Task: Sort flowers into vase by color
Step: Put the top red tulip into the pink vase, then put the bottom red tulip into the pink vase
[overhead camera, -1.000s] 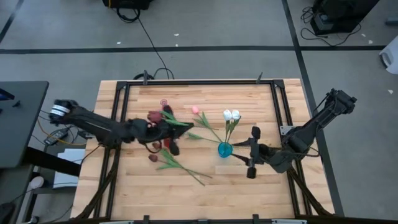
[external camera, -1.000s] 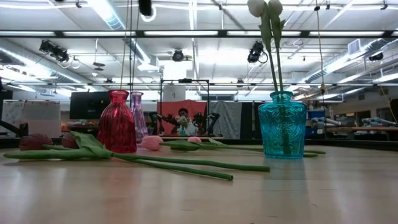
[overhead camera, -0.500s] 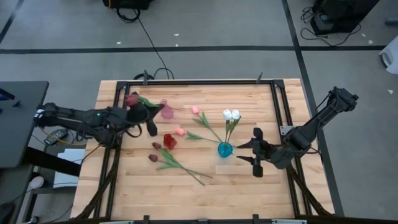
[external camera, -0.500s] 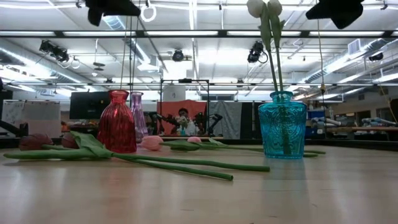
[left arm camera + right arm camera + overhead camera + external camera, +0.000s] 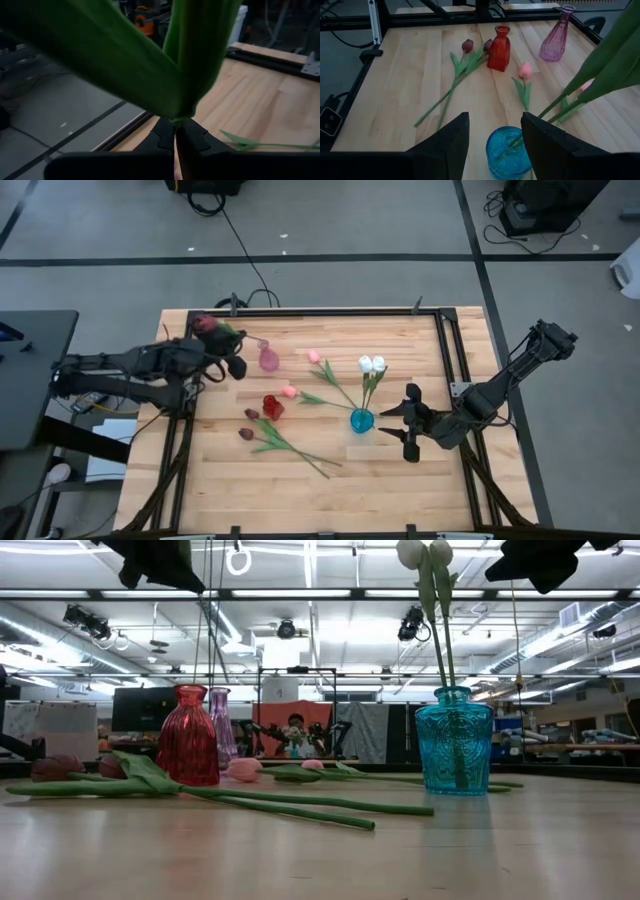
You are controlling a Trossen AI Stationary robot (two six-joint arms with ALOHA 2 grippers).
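My left gripper (image 5: 238, 366) hangs over the table's far left part, next to the purple vase (image 5: 269, 359), shut on a maroon tulip whose head (image 5: 207, 325) points at the far left corner. The red vase (image 5: 271, 407) stands nearer. Two white tulips (image 5: 371, 364) stick in the blue vase (image 5: 361, 420). Two pink tulips (image 5: 313, 356) (image 5: 290, 391) and two maroon tulips (image 5: 247, 425) lie flat on the wood. My right gripper (image 5: 405, 427) hovers open just right of the blue vase (image 5: 507, 152). My left gripper pinches the maroon tulip's thin stem (image 5: 175, 131) between its two fingertips (image 5: 192, 139), just below where the broad green leaves (image 5: 150, 65) branch off. The fingers come nearly level from the table's left. The tulip is lifted clear, with leaves and head rising beyond the fingers.
A black metal frame (image 5: 198, 330) runs along the table's far and side edges. Bare wood lies along the near edge (image 5: 300, 500). In the low view the red vase (image 5: 189, 735), the purple vase (image 5: 221, 725) and the blue vase (image 5: 454, 740) stand upright, with stems lying between them.
My left gripper has drawn back from the red vase toward the table's far left, tipping from pointing down to nearly level. It carries the maroon tulip, now clear of the table with its head at the far left corner. My right gripper has sunk slightly.
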